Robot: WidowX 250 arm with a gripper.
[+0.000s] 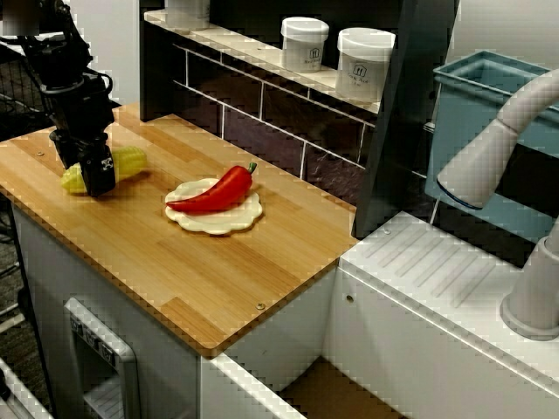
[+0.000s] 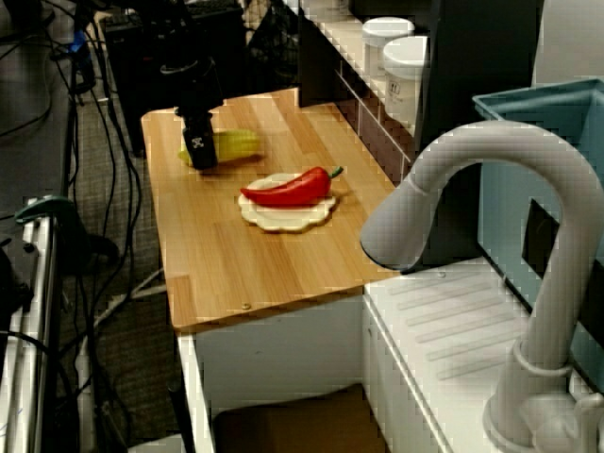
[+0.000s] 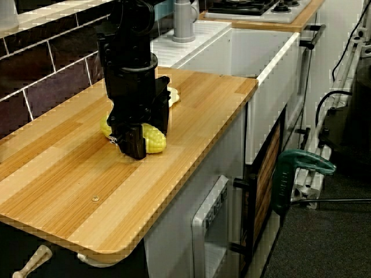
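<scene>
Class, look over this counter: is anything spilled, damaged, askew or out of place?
Nothing spilled or broken. Only oddity: the red pepper lies across a small plate, its stem overhanging the rim. The corn lies flat under the gripper.

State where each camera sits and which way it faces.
Front view: high, off the front edge of the wooden countertop, facing the tiled wall; black gripper at left.
Faucet view: behind the grey curved faucet, looking along the countertop; gripper at the far end.
Low view: opposite end, facing the faucet; gripper central.
All share gripper and yellow corn cob; the first two, the red pepper on a cream scalloped plate.
</scene>
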